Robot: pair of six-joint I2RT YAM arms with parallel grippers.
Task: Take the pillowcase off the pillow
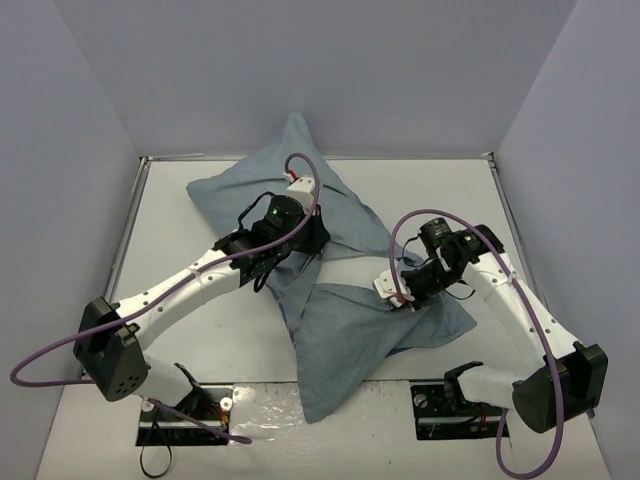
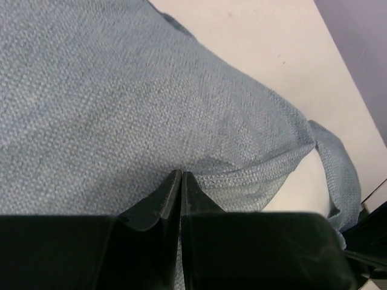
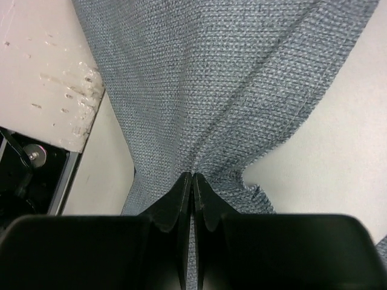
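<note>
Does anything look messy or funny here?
Yes. The pillowcase lies crooked and bunched across the table, twisted in the middle, where a strip of the white table shows. The left gripper and right gripper pinch its cloth, so the mess looks like work half done.

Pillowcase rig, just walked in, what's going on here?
Two arms are stripping the pillowcase off the pillow. The left gripper is shut on a pinch of blue cloth over the stuffed far part. The right gripper is shut on a fold of the loose, flat near part. Most of the pillow is inside the case, and a strip of white table shows between the two grips, so the removal is not yet done.
</note>
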